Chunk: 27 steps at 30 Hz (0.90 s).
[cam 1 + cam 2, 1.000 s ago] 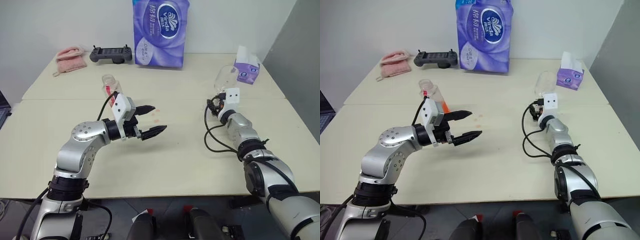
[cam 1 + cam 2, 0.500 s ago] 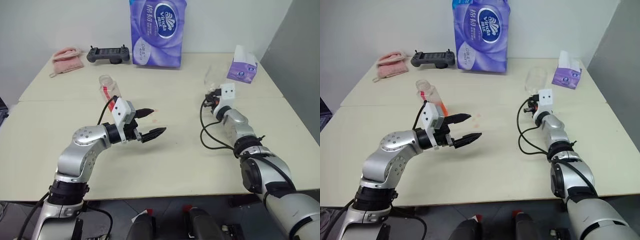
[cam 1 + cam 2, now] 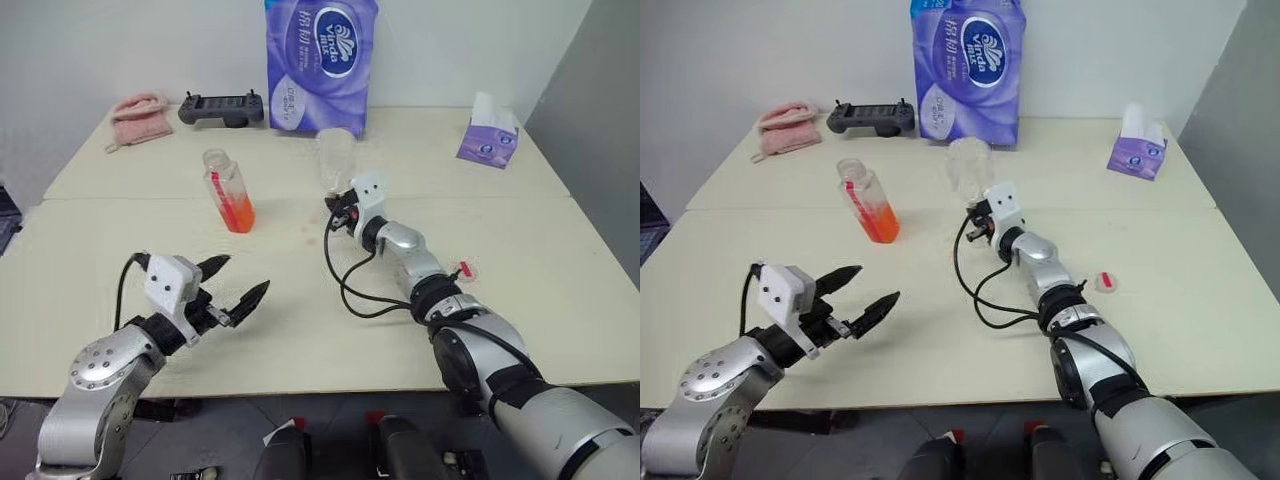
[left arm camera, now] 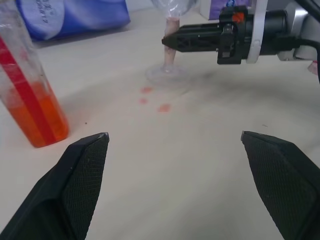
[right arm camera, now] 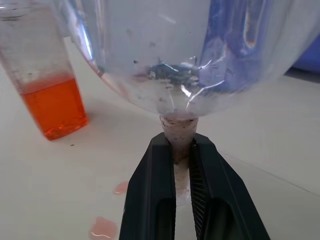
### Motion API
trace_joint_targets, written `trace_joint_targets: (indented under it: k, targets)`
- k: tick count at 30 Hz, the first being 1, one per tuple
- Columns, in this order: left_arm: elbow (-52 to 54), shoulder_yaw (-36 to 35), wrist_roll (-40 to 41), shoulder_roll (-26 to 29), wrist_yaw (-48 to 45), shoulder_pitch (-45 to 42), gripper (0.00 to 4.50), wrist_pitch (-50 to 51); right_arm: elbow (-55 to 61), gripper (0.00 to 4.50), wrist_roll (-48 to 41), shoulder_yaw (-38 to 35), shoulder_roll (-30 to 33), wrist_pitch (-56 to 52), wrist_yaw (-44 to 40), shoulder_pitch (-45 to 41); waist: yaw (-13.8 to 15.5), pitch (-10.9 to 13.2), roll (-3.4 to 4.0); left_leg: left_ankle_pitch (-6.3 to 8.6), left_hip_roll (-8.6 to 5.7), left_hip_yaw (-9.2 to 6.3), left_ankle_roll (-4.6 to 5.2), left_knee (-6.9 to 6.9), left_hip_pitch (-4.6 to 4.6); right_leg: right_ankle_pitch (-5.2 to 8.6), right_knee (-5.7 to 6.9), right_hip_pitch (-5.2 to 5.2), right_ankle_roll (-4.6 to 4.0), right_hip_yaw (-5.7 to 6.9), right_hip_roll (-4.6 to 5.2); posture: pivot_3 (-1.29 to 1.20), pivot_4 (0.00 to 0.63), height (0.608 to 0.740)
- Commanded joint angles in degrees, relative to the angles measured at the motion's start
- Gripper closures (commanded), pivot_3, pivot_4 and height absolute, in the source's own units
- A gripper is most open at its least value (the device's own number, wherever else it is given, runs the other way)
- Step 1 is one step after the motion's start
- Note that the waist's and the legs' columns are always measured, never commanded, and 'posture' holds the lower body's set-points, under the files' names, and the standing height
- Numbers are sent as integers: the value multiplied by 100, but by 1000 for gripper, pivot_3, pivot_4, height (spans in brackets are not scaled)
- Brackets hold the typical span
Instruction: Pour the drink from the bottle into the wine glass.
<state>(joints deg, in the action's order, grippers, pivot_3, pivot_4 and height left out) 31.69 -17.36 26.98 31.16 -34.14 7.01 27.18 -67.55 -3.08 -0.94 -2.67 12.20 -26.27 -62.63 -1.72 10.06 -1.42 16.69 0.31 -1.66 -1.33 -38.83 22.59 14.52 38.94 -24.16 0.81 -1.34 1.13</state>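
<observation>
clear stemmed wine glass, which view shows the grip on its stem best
The right wrist view: the right gripper is shut on the clear stemmed wine glass just under the bowl. The left wrist view shows it side-on; the eye views hide the stem behind the wrist.

A pale cream tabletop (image 3: 520, 260), seemingly two pushed together, meets a plain white wall (image 3: 120, 45); a grey panel (image 3: 600, 110) stands rightward.

A plain test room: bare white wall (image 3: 120, 40); pale tables (image 3: 500, 330); handheld controller (image 3: 221, 107); tissue pack (image 3: 320, 62).
</observation>
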Motion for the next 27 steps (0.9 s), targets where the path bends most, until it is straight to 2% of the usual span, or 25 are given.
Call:
trace_joint_targets:
  k: [1,16,27]
  targets:
    - [410,-92,124,-31,151,111,0,15,196,4399,1,-21,-28,171,-113,-92,7,0,0,0,0,-2,0,0,1,0,0,0,0,4,0,0,150,740]
    - [54,-136,75,145,34,-194,0,-111,178,4399,334,236,3,304,-50,227,-13,0,0,-1,4,4,-1,2,-3,0,1,-1,-1,21,-4,0,150,740]
    - [-23,-116,64,173,-41,-263,0,-156,84,4399,350,144,-107,329,127,-9,-15,0,1,-1,4,4,-2,2,-3,0,1,-1,-1,22,-5,0,150,740]
